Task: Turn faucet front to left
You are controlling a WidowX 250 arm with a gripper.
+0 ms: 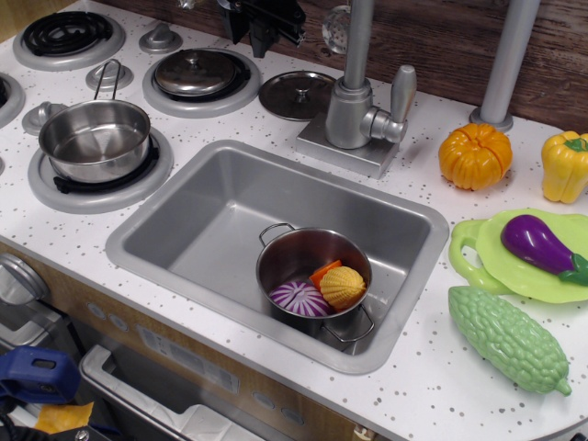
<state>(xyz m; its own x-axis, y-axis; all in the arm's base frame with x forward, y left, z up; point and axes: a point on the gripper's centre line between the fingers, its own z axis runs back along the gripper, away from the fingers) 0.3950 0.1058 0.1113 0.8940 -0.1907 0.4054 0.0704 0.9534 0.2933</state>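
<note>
The faucet (350, 112) stands behind the sink on its rectangular base plate (342, 151). Its upright pipe (358, 41) runs out of the top of the frame, and its lever handle (402, 91) sticks up on the right. A round spout end (335, 28) shows just left of the pipe. My black gripper (264, 20) hangs at the top edge, left of the pipe and apart from the faucet. It is mostly cut off, so I cannot tell how its jaws stand, and nothing shows in it.
The sink (211, 211) holds a pot (314, 276) with toy food. A flat lid (296, 93) lies left of the faucet. A lidded pan (196, 72) and an open pot (95, 138) sit on burners. A grey pole (505, 60), pumpkin (474, 155), pepper (565, 165), eggplant (540, 245) and bitter gourd (508, 338) are on the right.
</note>
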